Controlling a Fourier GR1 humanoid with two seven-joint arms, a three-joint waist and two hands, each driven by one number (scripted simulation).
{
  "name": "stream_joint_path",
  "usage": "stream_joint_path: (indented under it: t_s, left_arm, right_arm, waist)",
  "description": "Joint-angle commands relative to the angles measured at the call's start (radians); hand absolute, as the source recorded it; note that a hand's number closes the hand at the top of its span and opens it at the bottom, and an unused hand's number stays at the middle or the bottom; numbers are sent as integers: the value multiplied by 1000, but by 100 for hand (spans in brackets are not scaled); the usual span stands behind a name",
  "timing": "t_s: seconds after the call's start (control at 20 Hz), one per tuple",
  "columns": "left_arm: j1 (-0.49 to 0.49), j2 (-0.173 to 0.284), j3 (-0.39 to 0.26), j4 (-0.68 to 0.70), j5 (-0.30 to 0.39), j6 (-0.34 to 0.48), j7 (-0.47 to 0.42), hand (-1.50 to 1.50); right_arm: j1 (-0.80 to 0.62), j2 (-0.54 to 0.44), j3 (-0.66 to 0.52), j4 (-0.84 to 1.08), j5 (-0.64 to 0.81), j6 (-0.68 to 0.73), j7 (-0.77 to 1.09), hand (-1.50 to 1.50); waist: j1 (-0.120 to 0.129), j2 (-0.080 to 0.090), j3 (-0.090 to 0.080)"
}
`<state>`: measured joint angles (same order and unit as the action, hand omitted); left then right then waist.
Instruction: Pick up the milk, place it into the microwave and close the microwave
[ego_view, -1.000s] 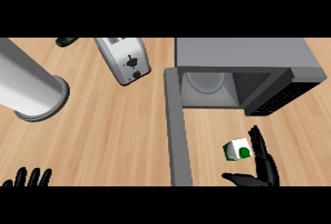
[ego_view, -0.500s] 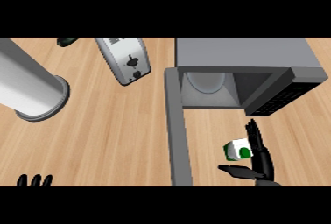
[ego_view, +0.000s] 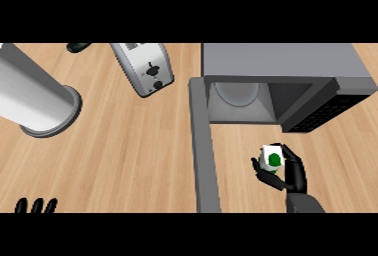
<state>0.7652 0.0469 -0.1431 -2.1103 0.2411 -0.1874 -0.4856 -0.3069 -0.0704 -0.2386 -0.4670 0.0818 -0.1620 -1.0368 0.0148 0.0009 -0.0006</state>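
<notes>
Right hand (ego_view: 286, 172) curls around the milk (ego_view: 272, 158) just below the open microwave (ego_view: 280, 85); left hand's fingertips (ego_view: 37, 205) straight, far left

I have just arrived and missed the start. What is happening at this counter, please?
The robot's right hand has its fingers and thumb curled round the milk carton, in front of the microwave, whose door stands open. The milk is not yet inside. Only the fingertips of the left hand show at the lower left edge.
</notes>
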Motion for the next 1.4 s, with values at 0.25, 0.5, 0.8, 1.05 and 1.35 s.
stream_joint_path:
  t_s: [0.25,0.5,0.8,1.05,1.35]
  left_arm:
    - [24,6,-16,-29,-2,-8,20,-150]
    - [10,23,32,-2,37,-35,-6,-150]
    - [48,29,19,-47,46,-44,14,-150]
    - [72,31,41,-14,52,-67,-40,-150]
    - [96,20,-7,-21,21,-75,-47,-150]
  right_arm:
    - [-112,-18,-65,81,-41,-12,-122,150]
    - [-213,-40,-101,158,-58,20,-122,150]
    - [-208,-52,-87,143,-60,70,-116,150]
    - [-99,25,-29,-68,-59,9,-59,150]
    - [53,41,72,-408,-51,27,126,150]
  waist:
    - [6,3,2]
    - [15,7,3]
    - [6,3,2]
    - [-14,-7,0]
    - [-21,-9,-1]
